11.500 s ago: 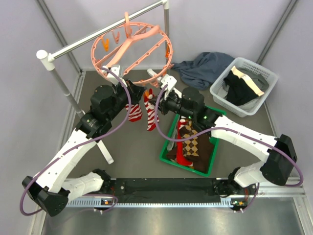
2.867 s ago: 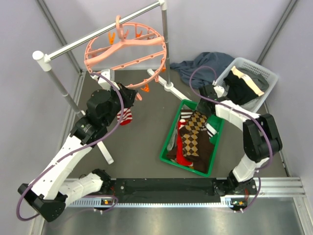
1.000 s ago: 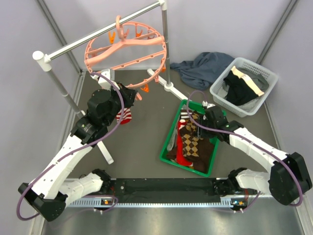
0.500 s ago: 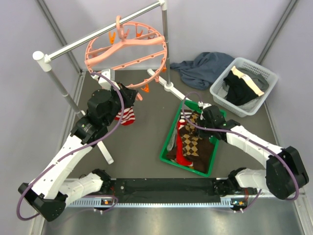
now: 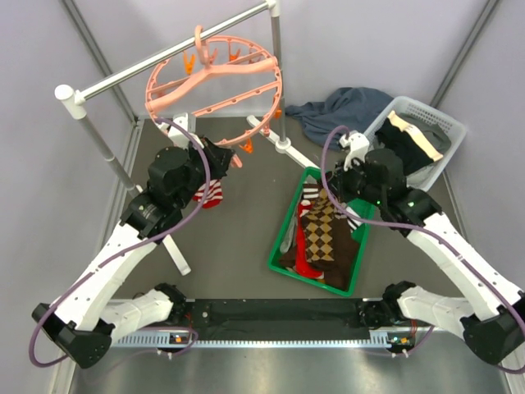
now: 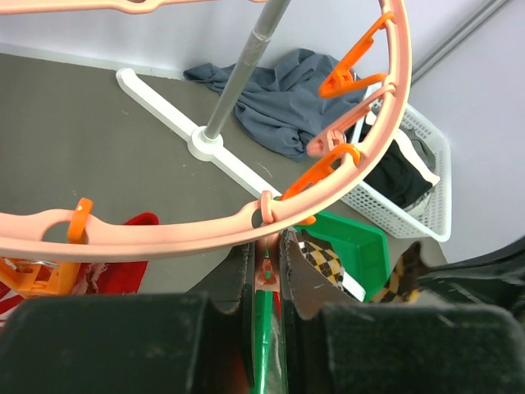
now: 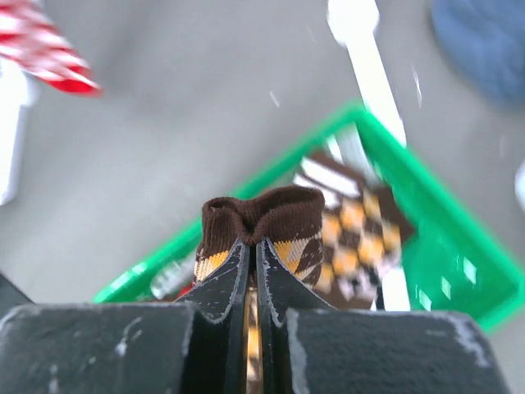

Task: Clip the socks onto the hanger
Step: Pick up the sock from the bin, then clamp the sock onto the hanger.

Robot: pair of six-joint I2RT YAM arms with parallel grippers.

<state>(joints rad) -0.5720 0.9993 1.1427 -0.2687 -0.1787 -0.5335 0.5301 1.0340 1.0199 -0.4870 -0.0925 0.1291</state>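
Striped sock hangs under hanger, left gripper pinching a pink clip on its rim; right gripper clenched on argyle sock; other socks wait in bin.

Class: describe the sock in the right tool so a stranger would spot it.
Find the green plastic tray of socks right of centre. One brown-and-tan argyle sock has its cuff pinched in the right tool. Its neighbours lie loose in the tray.
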